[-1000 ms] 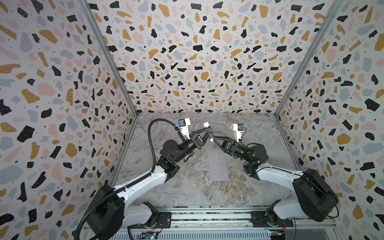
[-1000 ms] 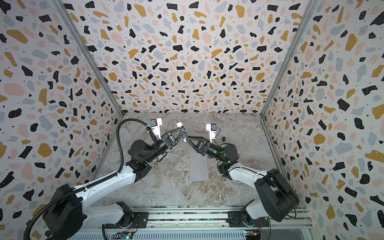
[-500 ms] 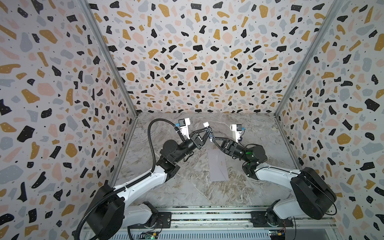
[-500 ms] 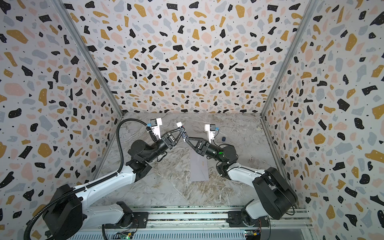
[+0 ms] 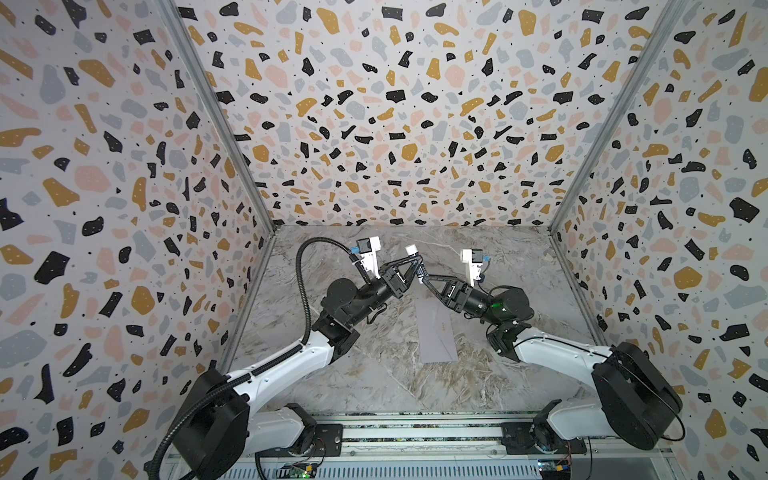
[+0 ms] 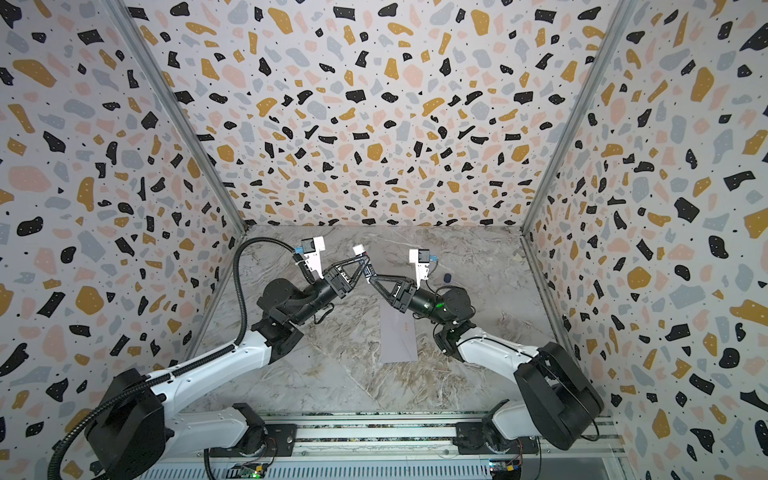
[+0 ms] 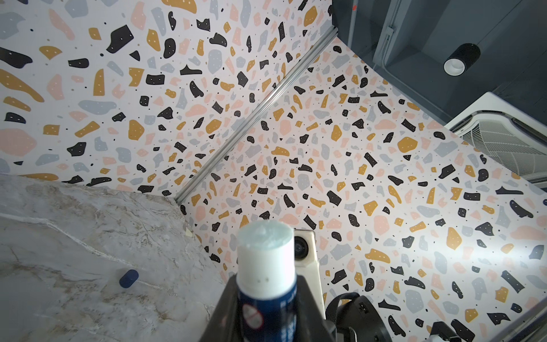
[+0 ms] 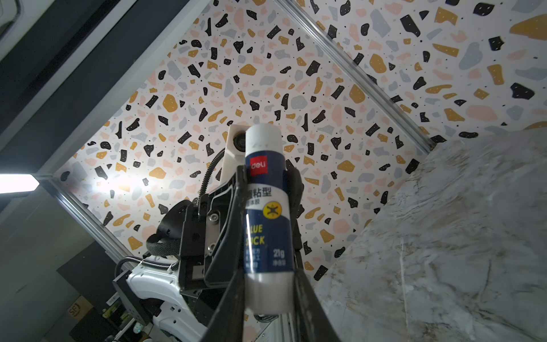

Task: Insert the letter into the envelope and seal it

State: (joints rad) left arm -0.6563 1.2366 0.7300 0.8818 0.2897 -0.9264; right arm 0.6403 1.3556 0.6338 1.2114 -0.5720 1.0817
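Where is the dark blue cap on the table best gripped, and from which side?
Grip the cap across its curved wall, coming down from above. It seems to lie on its side on the table, with nothing close by, so the jaws can straddle it.

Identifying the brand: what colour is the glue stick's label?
Navy with white lettering, on the glue stick; best in right wrist view.

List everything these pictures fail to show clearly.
- Letter: in no view; whether it is inside the envelope cannot be told.
- Envelope's far corner: covered by the right gripper in both top views; flap state unclear.
- Glue stick: lower part cut off by the left wrist view's edge.
- Envelope's small print: too small in both top views.
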